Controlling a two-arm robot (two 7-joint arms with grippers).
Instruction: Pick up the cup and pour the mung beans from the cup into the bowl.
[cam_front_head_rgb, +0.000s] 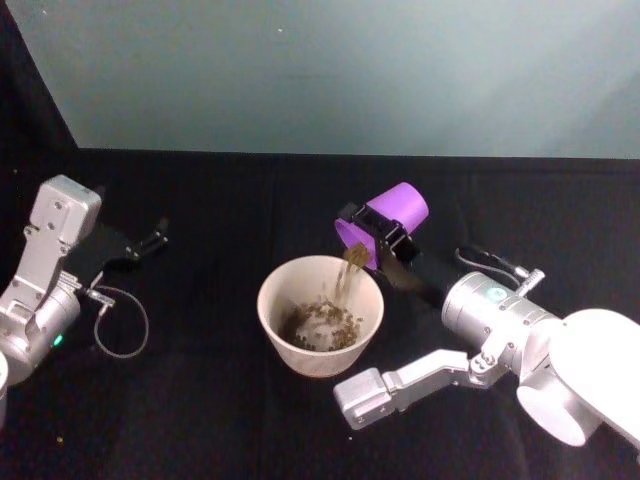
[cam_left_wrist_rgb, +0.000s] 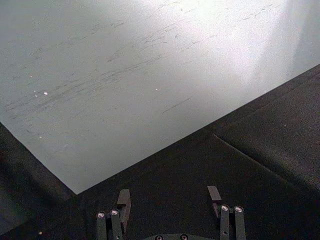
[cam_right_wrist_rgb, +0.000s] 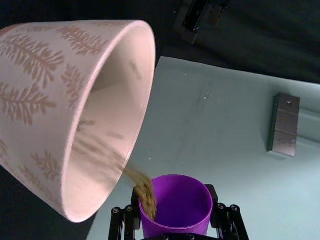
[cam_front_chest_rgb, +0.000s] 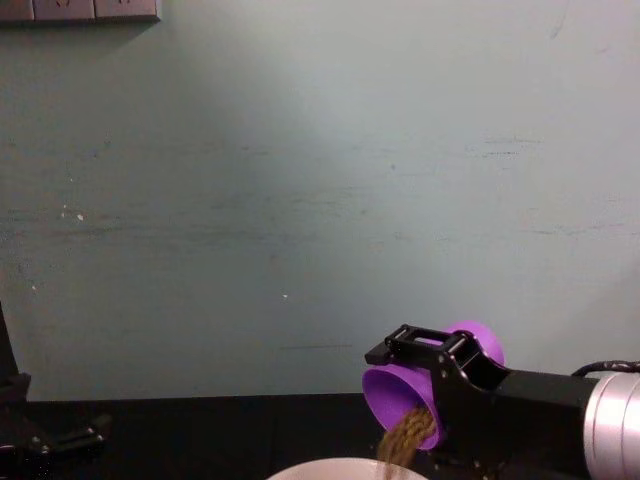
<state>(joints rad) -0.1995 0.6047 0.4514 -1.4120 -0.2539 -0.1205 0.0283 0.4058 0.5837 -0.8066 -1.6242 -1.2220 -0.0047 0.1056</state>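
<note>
Pinkish-white bowl (cam_front_head_rgb: 320, 315) w/ a leaf print on its outer wall sits nearest the robot, directly below and slightly left of the right gripper (cam_front_head_rgb: 383, 240). It already holds a layer of mung beans (cam_front_head_rgb: 325, 325) over the bottom, so the pour looks well underway, maybe past halfway, though the cup's remaining load can't be judged exactly.

Right gripper is clamped on the purple cup (cam_front_head_rgb: 385, 222), fingers either side of its wall, cup tipped mouth-down toward the bowl. A brown stream of beans runs from the lower lip into the bowl; in the right wrist view the cup (cam_right_wrist_rgb: 175, 205) interior shows mostly bare purple, w/ beans bunched at the pouring edge. Left to do, by my reading: finish emptying, then right the cup.

Left gripper (cam_front_head_rgb: 140, 245) is parked well off to the far left over the black tablecloth (cam_front_head_rgb: 220, 200), fingers apart, holding nothing. Beyond: pale wall (cam_front_head_rgb: 350, 70).
</note>
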